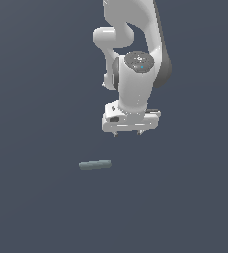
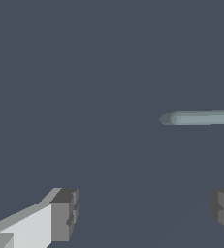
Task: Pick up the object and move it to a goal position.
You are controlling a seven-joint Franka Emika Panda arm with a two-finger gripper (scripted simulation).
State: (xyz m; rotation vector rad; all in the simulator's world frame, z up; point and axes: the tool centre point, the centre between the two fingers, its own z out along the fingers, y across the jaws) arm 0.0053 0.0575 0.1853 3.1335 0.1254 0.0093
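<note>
The object (image 1: 95, 165) is a small grey-green bar with rounded ends, lying flat on the dark surface. In the exterior view it sits below my gripper (image 1: 128, 133) and toward that view's left. My gripper hangs above the surface, open, with nothing between its fingers. In the wrist view the object (image 2: 200, 117) shows partly, cut off by the picture's edge, and it lies apart from my two fingertips (image 2: 65, 213), which stand wide apart around my gripper (image 2: 145, 210).
The white arm (image 1: 135, 54) rises above the gripper toward the top of the exterior view. The plain dark floor (image 1: 36, 197) surrounds the bar on all sides.
</note>
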